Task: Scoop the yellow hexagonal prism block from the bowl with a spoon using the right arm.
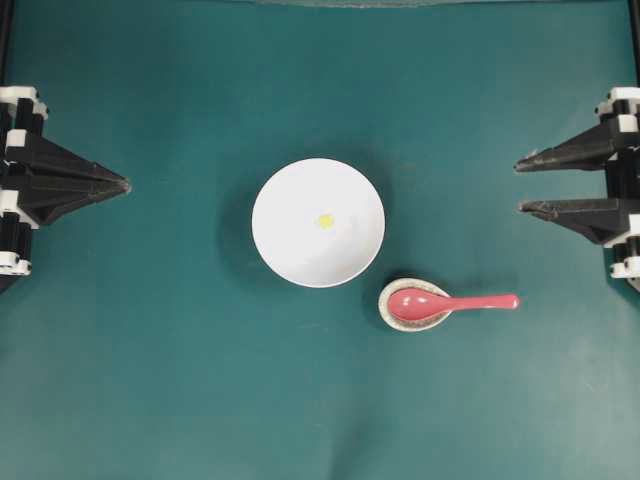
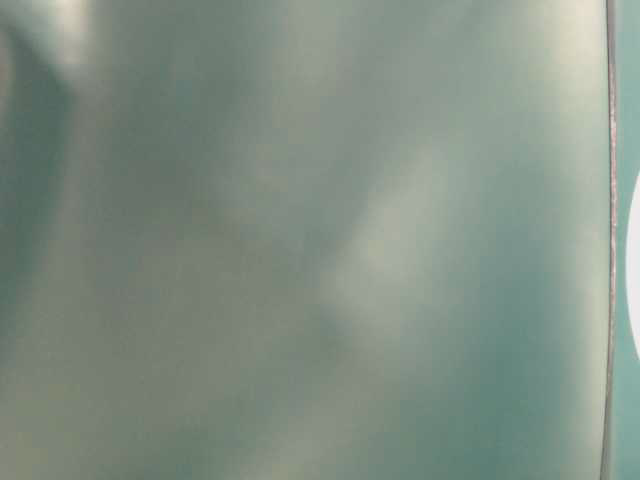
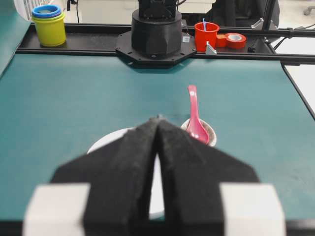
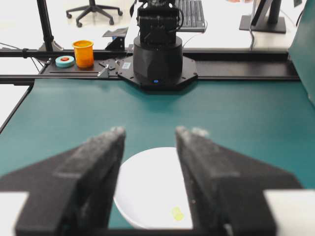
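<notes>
The white bowl (image 1: 280, 245) sits mid-table with the tiny yellow hexagonal prism block (image 1: 325, 221) lying inside it. The pink-red spoon (image 1: 440, 303) rests with its scoop on a small speckled spoon rest (image 1: 392, 318), handle pointing right. At the right edge my right gripper (image 1: 520, 186) stands open and empty, far from the spoon. My left gripper (image 1: 126, 185) is shut at the left edge, holding nothing. The right wrist view shows the bowl (image 4: 147, 182) and block (image 4: 177, 213) between the spread fingers (image 4: 106, 147). In the left wrist view the spoon (image 3: 194, 118) and bowl rim (image 3: 106, 140) lie beyond the closed tips.
The teal table (image 1: 150, 380) surrounds the dishes. Each arm's black base (image 3: 156, 34) stands at a table end, with cups (image 3: 49, 22) and tape rolls (image 3: 235, 40) on the rails behind. The table-level view is a teal blur.
</notes>
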Motion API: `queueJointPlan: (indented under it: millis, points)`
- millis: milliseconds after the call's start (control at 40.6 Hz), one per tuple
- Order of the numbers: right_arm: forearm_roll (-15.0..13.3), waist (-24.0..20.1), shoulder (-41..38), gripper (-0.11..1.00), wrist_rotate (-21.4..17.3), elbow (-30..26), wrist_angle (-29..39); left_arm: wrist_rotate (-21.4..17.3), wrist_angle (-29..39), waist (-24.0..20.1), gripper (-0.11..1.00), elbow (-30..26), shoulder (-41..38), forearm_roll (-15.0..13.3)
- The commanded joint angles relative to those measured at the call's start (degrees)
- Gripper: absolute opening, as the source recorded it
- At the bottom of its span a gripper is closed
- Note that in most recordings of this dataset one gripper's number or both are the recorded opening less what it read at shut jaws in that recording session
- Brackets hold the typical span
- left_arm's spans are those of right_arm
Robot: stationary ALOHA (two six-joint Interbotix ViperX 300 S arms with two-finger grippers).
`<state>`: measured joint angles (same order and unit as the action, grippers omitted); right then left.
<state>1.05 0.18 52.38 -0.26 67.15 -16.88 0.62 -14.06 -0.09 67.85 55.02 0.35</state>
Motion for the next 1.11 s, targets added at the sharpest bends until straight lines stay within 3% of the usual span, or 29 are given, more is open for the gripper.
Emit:
queueJointPlan:
  millis: [0, 295, 492, 812, 1082]
  points:
    - [0.5, -0.1, -1.1, 0.51, -0.1, -0.4, -0.3, 0.1, -0.3, 0.1, 0.00, -1.1, -0.4, 0.2]
    - [2.1, -0.1, -4.2, 0.50, -0.6, 0.4, -0.8, 0.1, -0.3, 0.1, 0.00, -1.1, -0.4, 0.1]
    - [3.7, -0.1, -9.0, 0.49, -0.8, 2.0, -5.4, 0.1, -0.3, 0.1, 0.00, -1.1, -0.4, 0.2]
    - [5.2, -0.8, -21.9, 0.49, -1.4, 7.6, -24.1, 0.1, -0.3, 0.1, 0.00, -1.0, -0.4, 0.1]
    - [5.3, -4.5, -33.1, 0.49, -5.4, 10.6, -37.2, 0.1, -0.3, 0.1, 0.00, -1.1, -0.4, 0.1]
